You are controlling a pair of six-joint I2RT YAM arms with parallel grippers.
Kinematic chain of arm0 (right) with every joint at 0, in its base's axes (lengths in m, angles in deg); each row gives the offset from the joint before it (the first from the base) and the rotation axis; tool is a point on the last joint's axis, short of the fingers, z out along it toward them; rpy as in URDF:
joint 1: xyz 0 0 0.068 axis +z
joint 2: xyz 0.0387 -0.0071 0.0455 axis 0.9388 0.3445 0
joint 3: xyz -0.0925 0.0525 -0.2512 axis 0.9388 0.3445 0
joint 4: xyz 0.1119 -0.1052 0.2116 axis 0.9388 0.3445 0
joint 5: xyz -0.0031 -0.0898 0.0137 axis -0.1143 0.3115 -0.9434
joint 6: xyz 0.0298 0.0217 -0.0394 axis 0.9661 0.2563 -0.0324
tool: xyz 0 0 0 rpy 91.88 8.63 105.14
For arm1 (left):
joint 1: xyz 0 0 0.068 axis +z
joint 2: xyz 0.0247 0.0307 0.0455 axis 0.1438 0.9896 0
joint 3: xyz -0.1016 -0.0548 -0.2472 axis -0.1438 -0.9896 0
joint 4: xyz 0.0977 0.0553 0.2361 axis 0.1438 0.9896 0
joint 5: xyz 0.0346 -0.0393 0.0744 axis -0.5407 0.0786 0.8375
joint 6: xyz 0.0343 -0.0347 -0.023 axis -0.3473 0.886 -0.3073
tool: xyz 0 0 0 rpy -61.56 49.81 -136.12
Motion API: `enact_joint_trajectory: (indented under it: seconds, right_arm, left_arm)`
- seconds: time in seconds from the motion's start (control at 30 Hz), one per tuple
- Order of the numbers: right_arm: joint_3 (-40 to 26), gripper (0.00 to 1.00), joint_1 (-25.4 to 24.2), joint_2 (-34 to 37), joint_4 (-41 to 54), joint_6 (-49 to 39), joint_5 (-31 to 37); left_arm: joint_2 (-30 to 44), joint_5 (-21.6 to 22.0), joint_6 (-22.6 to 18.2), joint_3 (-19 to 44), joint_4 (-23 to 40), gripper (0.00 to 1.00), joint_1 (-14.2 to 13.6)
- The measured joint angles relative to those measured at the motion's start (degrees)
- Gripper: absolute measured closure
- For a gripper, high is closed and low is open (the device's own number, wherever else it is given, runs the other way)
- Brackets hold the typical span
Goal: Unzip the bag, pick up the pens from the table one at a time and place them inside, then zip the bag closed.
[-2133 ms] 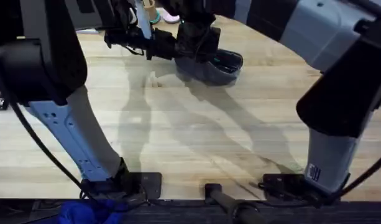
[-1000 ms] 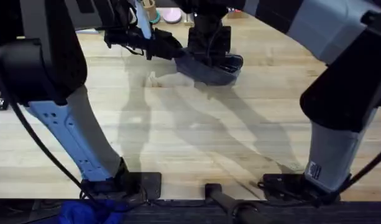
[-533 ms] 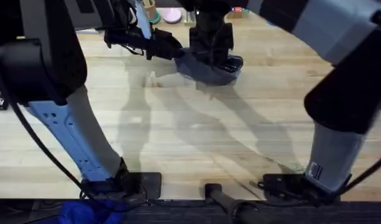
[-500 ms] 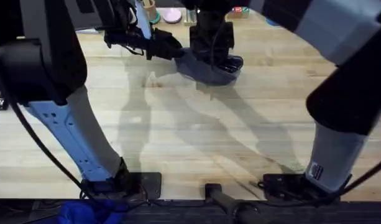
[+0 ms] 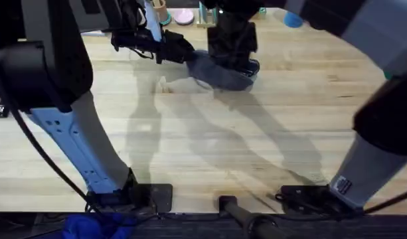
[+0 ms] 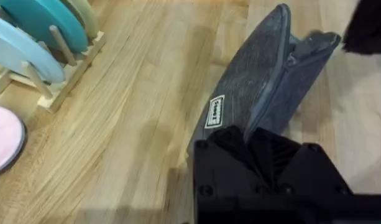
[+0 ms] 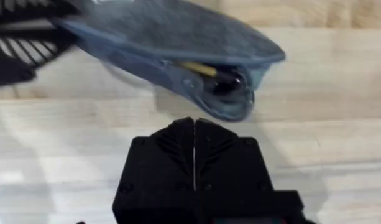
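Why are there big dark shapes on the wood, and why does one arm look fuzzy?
Overhead view: the arms cast long grey shadows across the light wooden table; the right arm rises close under the camera, so it looks large and blurred.

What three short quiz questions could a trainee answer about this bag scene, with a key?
1. True or false: the left hand grips one end of the bag.
2. What shows inside the bag's open end? A) a pen B) scissors C) nothing
3. Fill in: the right hand is ___ (open or shut).
Key: 1 true; 2 A; 3 shut.
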Motion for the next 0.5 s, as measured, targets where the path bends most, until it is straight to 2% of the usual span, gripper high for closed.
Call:
enact_joint_trajectory:
  seconds: [0.23, 0.5]
  right_arm:
    - [6.08, 0.971, -1.79, -4.99, -3.24, -0.55, -0.93]
    - [9.13, 0.971, -3.95, -5.83, -4.71, -3.14, -2.96]
  left_arm:
    - [0.0, 0.04, 0.0, 0.0, -0.01, 0.959, 0.0]
    - [0.0, 0.04, 0.0, 0.0, 0.0, 0.96, 0.0]
